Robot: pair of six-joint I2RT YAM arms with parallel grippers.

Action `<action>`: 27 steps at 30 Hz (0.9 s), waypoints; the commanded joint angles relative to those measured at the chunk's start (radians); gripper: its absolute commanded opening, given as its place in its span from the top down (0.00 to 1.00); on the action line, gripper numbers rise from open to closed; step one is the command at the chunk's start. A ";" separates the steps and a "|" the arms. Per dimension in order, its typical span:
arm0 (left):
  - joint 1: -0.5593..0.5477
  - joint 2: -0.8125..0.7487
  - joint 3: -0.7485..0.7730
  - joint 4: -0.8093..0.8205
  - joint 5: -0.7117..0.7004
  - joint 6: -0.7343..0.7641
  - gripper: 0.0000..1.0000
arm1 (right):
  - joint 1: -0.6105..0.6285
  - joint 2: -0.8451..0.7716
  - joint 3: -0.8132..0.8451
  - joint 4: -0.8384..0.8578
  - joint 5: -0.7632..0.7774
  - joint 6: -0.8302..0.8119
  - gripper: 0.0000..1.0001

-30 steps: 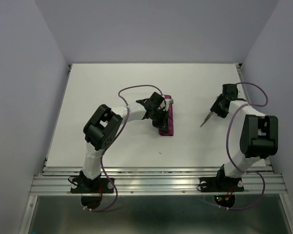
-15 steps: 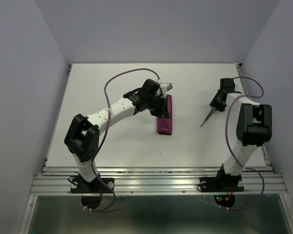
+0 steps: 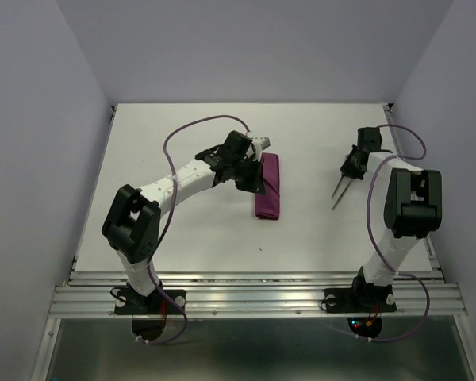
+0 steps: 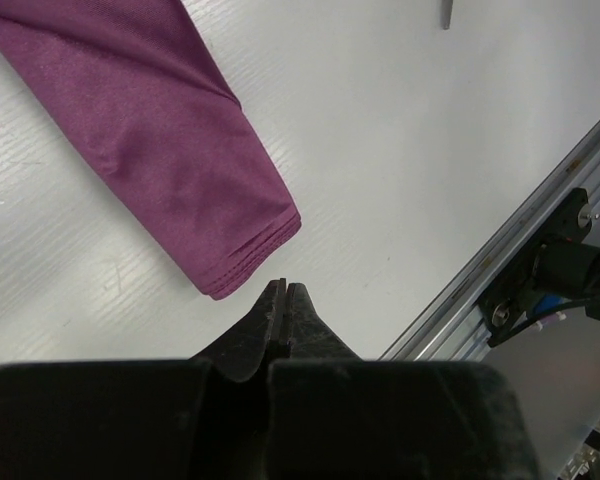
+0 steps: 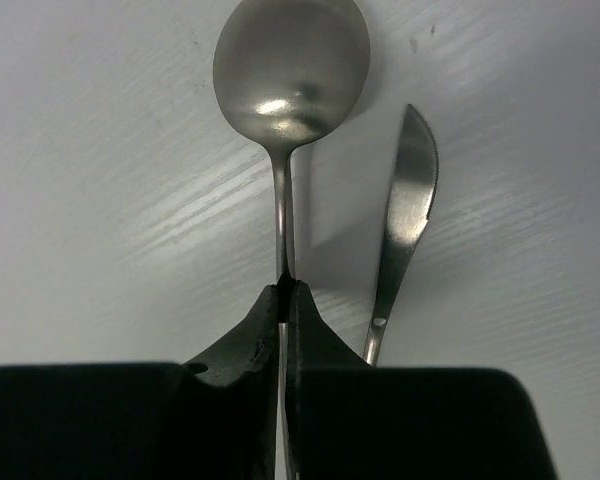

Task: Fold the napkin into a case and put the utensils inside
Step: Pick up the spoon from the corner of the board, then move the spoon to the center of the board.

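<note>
We see the right arm stretched far forward, the right gripper (image 5: 284, 288) pinching the handle of the spoon (image 5: 290, 70) beside the knife (image 5: 405, 215), while the left arm bends toward the folded napkin (image 4: 150, 120), the left gripper (image 4: 283, 292) pressed together and empty just off its end.

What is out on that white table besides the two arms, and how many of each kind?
folded purple cloth: 1
silver spoon: 1
silver knife: 1
Total: 3
</note>
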 commanded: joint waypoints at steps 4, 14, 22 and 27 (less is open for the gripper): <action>0.033 -0.080 -0.024 0.006 -0.007 0.012 1.00 | 0.001 -0.220 -0.079 0.118 -0.204 0.021 0.99; 0.042 -0.071 -0.042 0.020 0.009 0.017 1.00 | 0.001 -0.249 -0.265 0.449 -0.762 0.148 0.99; 0.042 -0.080 -0.068 0.030 0.018 0.021 1.00 | -0.036 -0.172 -0.408 0.596 -0.721 0.297 0.26; 0.042 -0.073 -0.065 0.027 0.015 0.029 1.00 | -0.036 -0.217 -0.366 0.445 -0.586 0.197 0.33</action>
